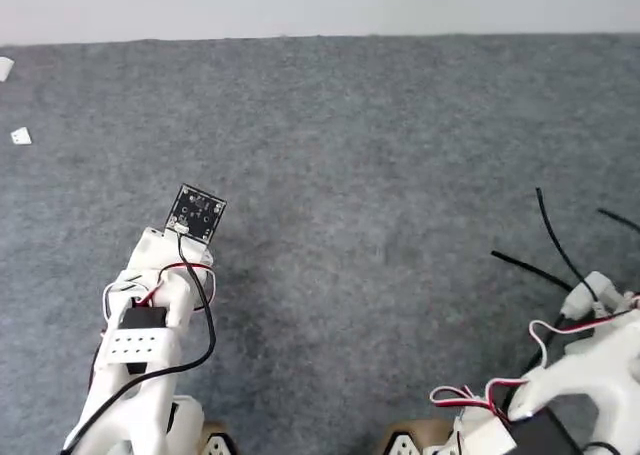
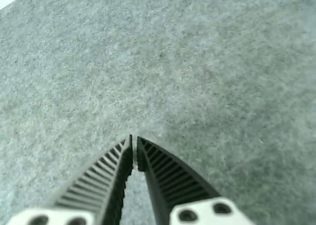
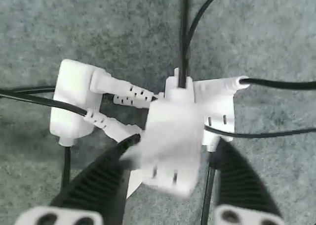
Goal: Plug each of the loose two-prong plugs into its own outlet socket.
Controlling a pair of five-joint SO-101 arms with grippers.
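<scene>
Clearly, right gripper (image 3: 175, 145) straddles a white outlet (image 3: 173, 128).

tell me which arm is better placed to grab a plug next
Right: the right pincer hangs over the white plugs and cables; the left pincer is shut over bare carpet.

The mat (image 1: 380, 125) is mottled grey, the plugs (image 3: 173, 126) white with black cords (image 3: 276, 82), the arms (image 1: 140, 375) white with red-and-white wires (image 1: 462, 395), one carrying a black board (image 1: 197, 212), and the left gripper (image 2: 134, 140) and right gripper (image 3: 176, 143) both have black fingers (image 2: 165, 173) ribbed with fine crosswise ridges
</scene>
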